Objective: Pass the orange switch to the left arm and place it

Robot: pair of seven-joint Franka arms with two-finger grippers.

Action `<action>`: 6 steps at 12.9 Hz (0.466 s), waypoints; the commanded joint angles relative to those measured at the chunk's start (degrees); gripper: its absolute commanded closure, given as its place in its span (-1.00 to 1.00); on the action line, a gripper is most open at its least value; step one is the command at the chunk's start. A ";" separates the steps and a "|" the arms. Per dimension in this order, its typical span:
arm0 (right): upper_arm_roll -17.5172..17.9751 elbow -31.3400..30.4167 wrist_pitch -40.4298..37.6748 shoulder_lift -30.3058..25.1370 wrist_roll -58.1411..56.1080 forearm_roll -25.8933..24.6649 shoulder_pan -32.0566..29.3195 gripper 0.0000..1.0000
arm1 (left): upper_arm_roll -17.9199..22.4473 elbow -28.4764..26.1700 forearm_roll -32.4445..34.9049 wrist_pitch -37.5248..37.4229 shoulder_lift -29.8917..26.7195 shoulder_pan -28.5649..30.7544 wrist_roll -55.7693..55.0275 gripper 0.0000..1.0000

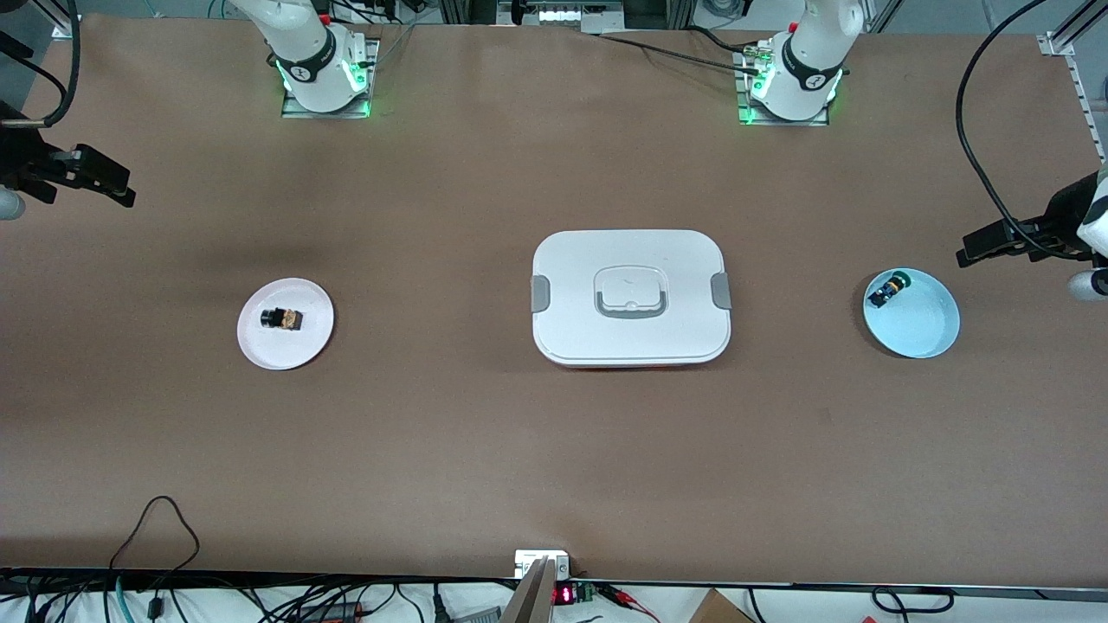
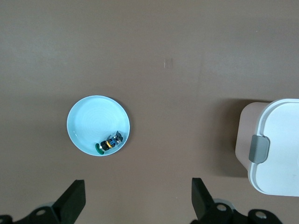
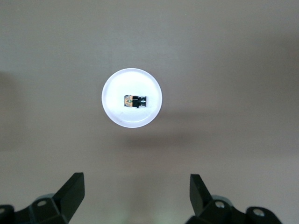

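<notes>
No words can be read on anything. Both arms are cut off at the edges. The orange switch [image 1: 284, 319] lies on a white plate [image 1: 260, 346] toward the right arm's end, well apart from any fingers. The right gripper [image 3: 135, 198] hangs high over it, fingers wide apart. The left gripper [image 2: 138, 200] hangs over a blue plate [image 1: 926, 333], fingers apart. The box [image 1: 630, 346] sits between the plates.

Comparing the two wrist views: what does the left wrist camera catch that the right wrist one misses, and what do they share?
Only the left wrist view shows the light blue plate holding the blue-black switch, plus an edge of the box with its grey latch. Only the right wrist view shows the white plate holding the orange switch. Both share the brown table and an open, empty gripper: left gripper, right gripper.
</notes>
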 commanded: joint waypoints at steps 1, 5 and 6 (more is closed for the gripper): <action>0.31 0.18 -0.54 0.19 -0.08 0.75 -0.46 -1.00 | 0.08 0.13 0.36 0.03 -0.30 -0.18 0.01 -1.00; 0.66 0.09 0.77 4.04 0.62 0.66 0.07 -1.00 | 0.08 0.13 0.36 0.03 -0.30 -0.18 0.01 -1.00; 0.75 -0.26 2.08 5.54 0.88 0.66 0.07 -1.00 | 0.08 0.13 0.36 0.11 -0.21 -0.18 0.01 -1.00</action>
